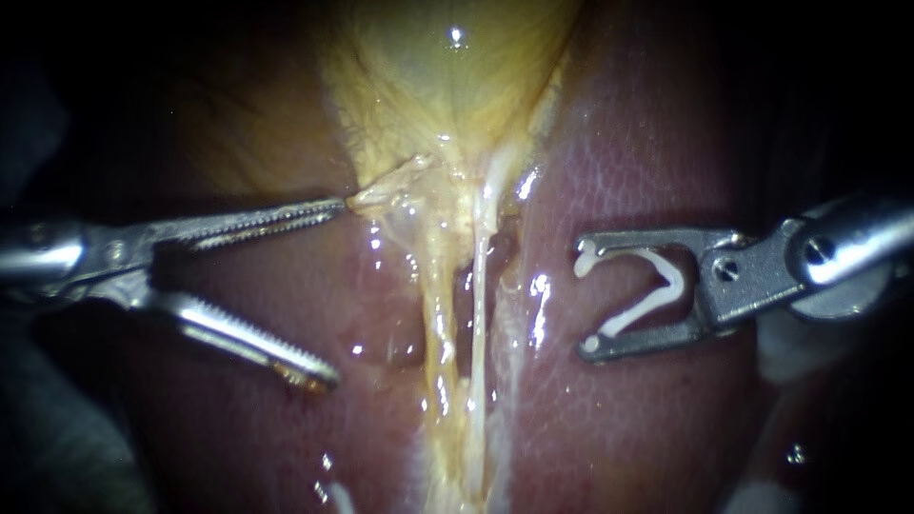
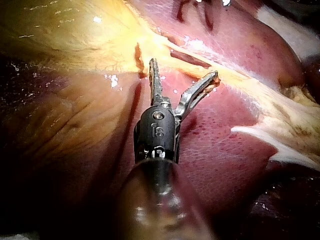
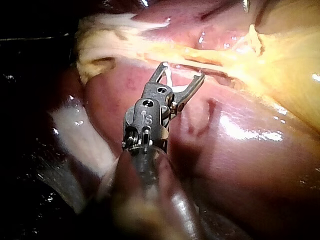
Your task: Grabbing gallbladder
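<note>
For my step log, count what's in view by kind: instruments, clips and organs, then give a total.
Instruments: 2, left instrument and right instrument
Clips: 1, white clip held in the right instrument
Organs: 2, gallbladder and liver
Total: 5

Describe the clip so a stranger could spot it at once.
Start at the red liver right of the pale central strands. Over it, the right instrument comes in, its jaws holding the clip from both sides. It is the only white, V-shaped piece; the left instrument grips nothing.
</note>
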Controlling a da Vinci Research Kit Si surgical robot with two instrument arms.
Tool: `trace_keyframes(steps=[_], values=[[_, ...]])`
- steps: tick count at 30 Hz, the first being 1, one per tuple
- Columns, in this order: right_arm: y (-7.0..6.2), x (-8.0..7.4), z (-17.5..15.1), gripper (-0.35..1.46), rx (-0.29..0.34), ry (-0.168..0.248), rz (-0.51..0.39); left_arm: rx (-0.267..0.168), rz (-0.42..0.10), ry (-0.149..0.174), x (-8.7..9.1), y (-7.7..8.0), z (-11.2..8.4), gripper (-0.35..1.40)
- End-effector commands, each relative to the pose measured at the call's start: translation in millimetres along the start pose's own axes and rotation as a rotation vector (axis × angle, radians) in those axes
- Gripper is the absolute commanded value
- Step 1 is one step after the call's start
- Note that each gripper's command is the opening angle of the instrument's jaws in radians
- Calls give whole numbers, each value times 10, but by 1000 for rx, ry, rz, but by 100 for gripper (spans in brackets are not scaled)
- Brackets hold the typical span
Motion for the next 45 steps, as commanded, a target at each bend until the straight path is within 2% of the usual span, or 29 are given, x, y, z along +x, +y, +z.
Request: trace_keyframes(steps=[1,6,10,13,17,20,25,31,33,39,45], values=[[0,0,-1,50,0,0,0,0,0,0,0,0,0,111],[0,-1,-2,50,1,0,0,-5,4,-12,3,-8,0,108],[0,-2,-3,50,1,0,-1,-4,-16,-33,10,-24,7,104],[0,-2,-3,50,1,0,-1,9,-61,-77,15,-39,17,109],[0,-2,-4,50,1,0,0,20,-104,-159,22,-61,37,104],[0,-2,-4,50,1,0,-1,27,-130,-188,28,-75,53,106],[-1,-2,-5,50,2,1,-1,43,-198,-191,27,-87,67,88],[-1,-2,-6,50,3,1,-1,56,-273,-218,24,-87,68,71],[-1,-2,-6,50,3,1,-1,58,-291,-217,24,-87,67,66],[-1,-2,-6,50,3,1,-1,69,-349,-227,23,-86,64,34],[-1,-2,-6,50,2,1,-1,87,-379,-226,30,-85,58,4]])
